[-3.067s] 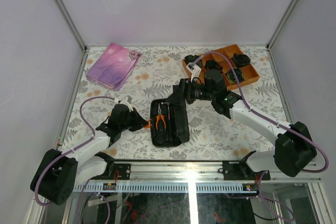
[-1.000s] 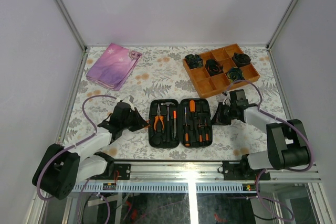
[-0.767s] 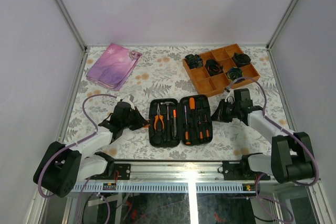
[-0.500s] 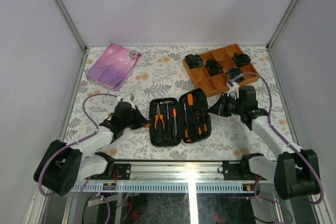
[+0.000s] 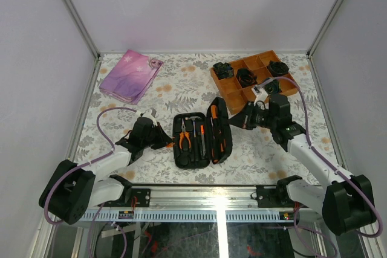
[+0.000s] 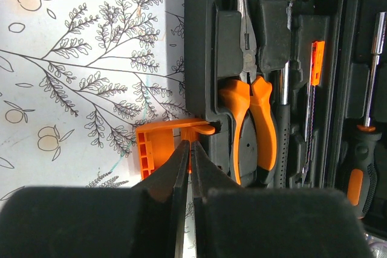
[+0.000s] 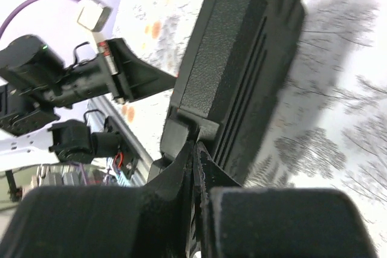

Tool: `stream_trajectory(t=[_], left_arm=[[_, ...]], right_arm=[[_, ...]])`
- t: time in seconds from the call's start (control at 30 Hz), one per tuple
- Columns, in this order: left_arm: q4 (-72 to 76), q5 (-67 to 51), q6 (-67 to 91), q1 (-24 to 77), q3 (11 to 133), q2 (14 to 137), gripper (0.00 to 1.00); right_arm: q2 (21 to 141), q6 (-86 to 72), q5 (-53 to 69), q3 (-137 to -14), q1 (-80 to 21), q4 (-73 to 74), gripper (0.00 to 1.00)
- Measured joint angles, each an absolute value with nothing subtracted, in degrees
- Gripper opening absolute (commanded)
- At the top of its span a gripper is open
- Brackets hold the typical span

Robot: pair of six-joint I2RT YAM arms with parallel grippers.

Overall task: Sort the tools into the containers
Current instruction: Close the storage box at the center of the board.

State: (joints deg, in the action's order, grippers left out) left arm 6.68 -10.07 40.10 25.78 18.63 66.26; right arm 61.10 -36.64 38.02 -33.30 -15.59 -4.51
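– Jaws on the left arm, how do they stand?
– The left jaws are pinched together on the orange zipper tab [image 6: 175, 140], at the left edge of the tool case [image 5: 195, 149].
– And the right jaws?
– Clamped on a small black lip at the edge of the lid [image 5: 221, 138], which stands steeply tilted over the base, with screwdrivers [image 5: 213, 113] clipped inside it.
– Where is the case?
– On the bench [image 5: 181, 89], front middle, between both arms. Pliers [image 6: 251, 122] lie slotted in the base. An orange tray [image 5: 231, 92] sits behind to the right, and a pink pouch [image 5: 130, 75] back left.
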Motion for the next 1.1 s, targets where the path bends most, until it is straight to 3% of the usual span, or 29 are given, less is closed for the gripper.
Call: stream_trajectory(t=[0.5, 0.67, 0.97, 1.1], left_arm=[[5.3, -9.3, 40.3, 26.4, 18.6, 65.0, 0.01], [4.0, -9.0, 40.5, 26.7, 18.6, 64.1, 0.01], [-2.4, -4.2, 41.8, 27.0, 18.6, 55.3, 0.02], [-6.7, -0.9, 42.6, 27.0, 18.7, 49.7, 0.09]], right_arm=[[71.8, -39.8, 33.1, -41.9, -33.6, -11.4, 0.01], [75.9, -40.2, 30.9, -44.4, -37.8, -13.1, 0.05], [86.5, -38.9, 30.6, -51.5, -42.8, -10.6, 0.25], [90.0, -37.3, 31.2, -55.2, -42.9, -7.5, 0.40]])
